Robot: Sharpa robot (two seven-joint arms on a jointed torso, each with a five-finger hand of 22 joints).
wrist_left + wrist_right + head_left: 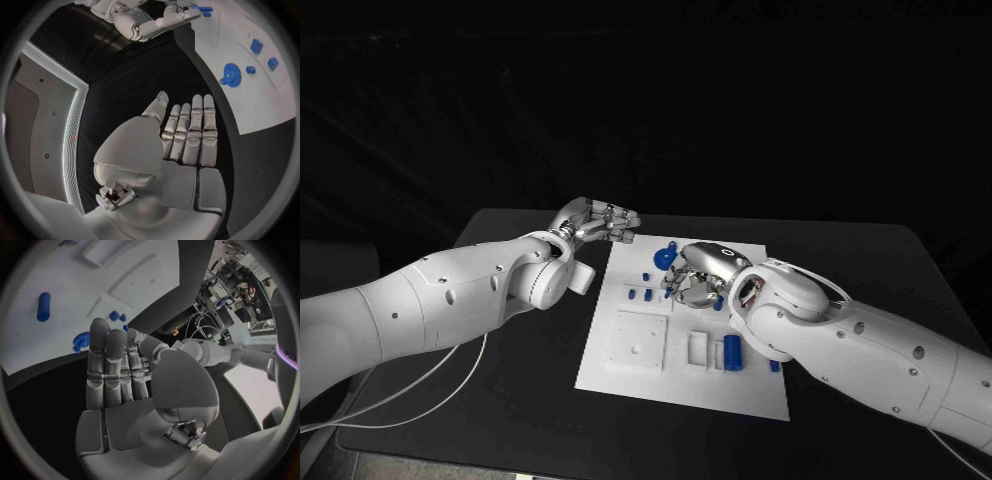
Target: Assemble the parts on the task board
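We see a black desk against a dark background, with one white board lying in the middle of it.

On the board we count one blue gear near its far edge, and one blue cylinder lying in a slot toward its near right part. Just right of that cylinder sits one small blue piece at the board's right edge. Between the gear and the cylinder we make out a few small blue pegs, but they are too small for us to count surely. One square raised white block sits on the near left part of the board.

The left hand hovers beyond the board's far left corner, over the desk. From its wrist camera its fingers lie straight and side by side with nothing in them, so we call it released. The same view shows the gear and three small blue pieces near it on the board.

The right hand is over the middle of the board, just beside the gear. From its wrist camera its fingers stretch out flat and hold a small blue piece, with the gear just past the fingertips and the cylinder farther along the board.
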